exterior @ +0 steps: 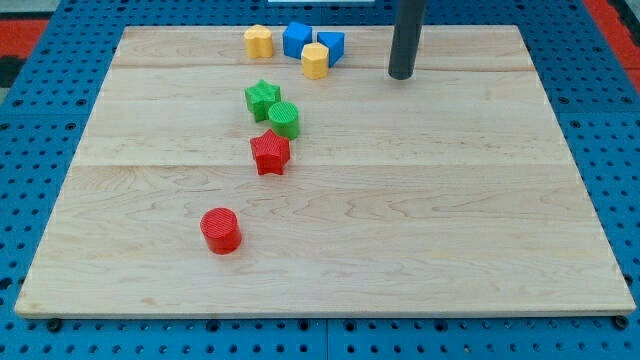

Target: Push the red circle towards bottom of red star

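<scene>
The red circle (pixel 220 230) lies on the wooden board (pixel 420 220) at the lower left. The red star (pixel 269 153) lies above it and a little to its right, near the board's middle left, apart from the circle. My tip (pixel 401 75) is at the view's top, right of centre, far from both red blocks, up and to the right of the star. It touches no block.
A green circle (pixel 284 119) touches the red star's top right, with a green star (pixel 262 99) just above it. At the top edge lie a yellow block (pixel 258 41), a blue block (pixel 296 39), a blue cube (pixel 331 45) and a yellow hexagon (pixel 315 60).
</scene>
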`<action>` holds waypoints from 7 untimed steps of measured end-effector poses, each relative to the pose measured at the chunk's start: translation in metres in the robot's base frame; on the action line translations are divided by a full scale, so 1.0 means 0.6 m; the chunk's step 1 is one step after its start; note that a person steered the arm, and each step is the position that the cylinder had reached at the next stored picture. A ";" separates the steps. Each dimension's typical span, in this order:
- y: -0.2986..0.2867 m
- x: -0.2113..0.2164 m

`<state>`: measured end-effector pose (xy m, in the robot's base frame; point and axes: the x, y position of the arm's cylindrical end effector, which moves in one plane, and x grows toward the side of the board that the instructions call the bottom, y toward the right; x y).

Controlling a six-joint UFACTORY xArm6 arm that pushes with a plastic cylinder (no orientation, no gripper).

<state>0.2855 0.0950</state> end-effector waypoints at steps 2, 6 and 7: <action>-0.142 -0.018; -0.124 0.412; -0.214 0.505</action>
<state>0.5885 -0.0334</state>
